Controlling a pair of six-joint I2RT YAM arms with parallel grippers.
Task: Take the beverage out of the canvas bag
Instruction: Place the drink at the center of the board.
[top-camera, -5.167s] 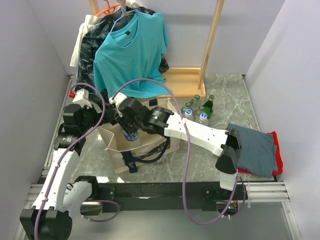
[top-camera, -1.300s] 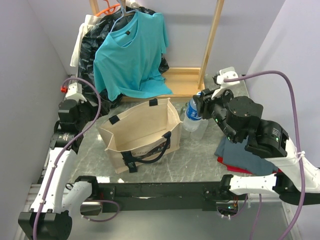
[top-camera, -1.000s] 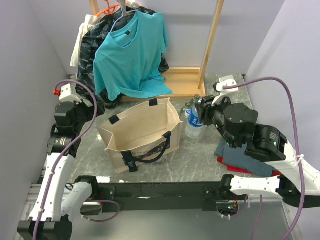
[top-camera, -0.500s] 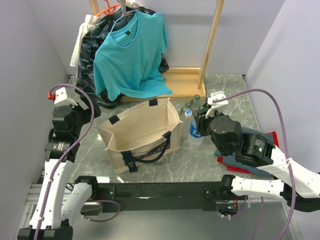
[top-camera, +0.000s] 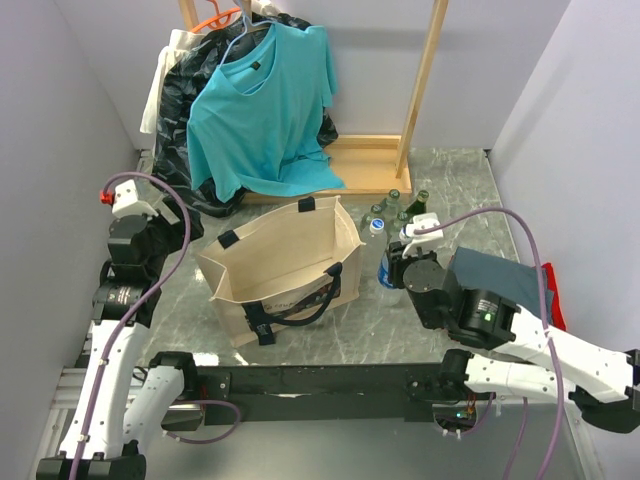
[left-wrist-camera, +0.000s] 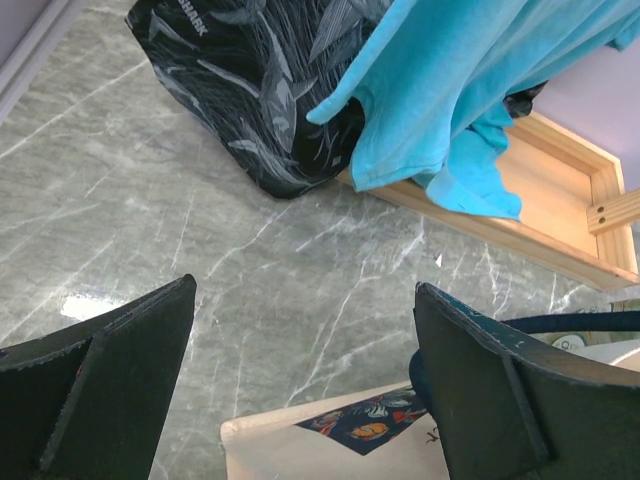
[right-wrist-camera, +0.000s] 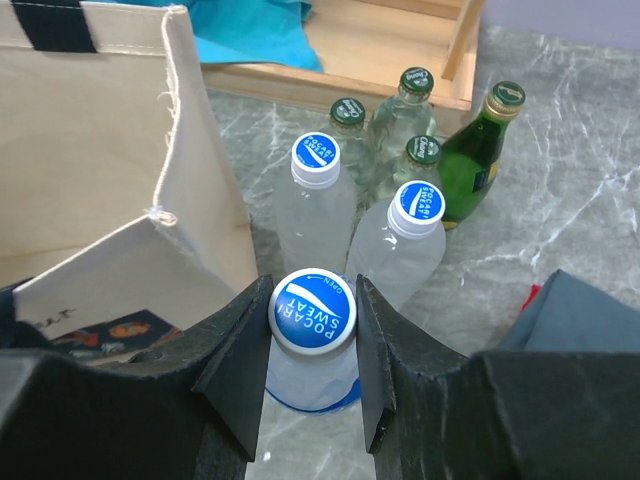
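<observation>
The beige canvas bag (top-camera: 262, 262) stands open on the marble table, its black handles toward the near edge. My right gripper (right-wrist-camera: 311, 320) is shut on the beverage (right-wrist-camera: 311, 311), a clear bottle with a blue-and-white cap, pinching it just under the cap. The beverage (top-camera: 385, 272) hangs upright outside the bag, just right of the bag's right wall (right-wrist-camera: 110, 150) and low over the table. My left gripper (left-wrist-camera: 305, 370) is open and holds nothing, above the table by the bag's left corner (left-wrist-camera: 300, 440).
Two more clear capped bottles (right-wrist-camera: 316, 190) (right-wrist-camera: 418, 225) and several green glass bottles (right-wrist-camera: 470, 160) stand just behind the held one. Folded grey and red clothes (top-camera: 505, 285) lie to the right. A teal shirt (top-camera: 260, 110), a black plastic bag (left-wrist-camera: 270, 90) and a wooden rack (top-camera: 360, 155) are at the back.
My right arm has swung up and to the right, bringing the bottle higher and out past the bag's right side. The left arm has shifted only slightly.
</observation>
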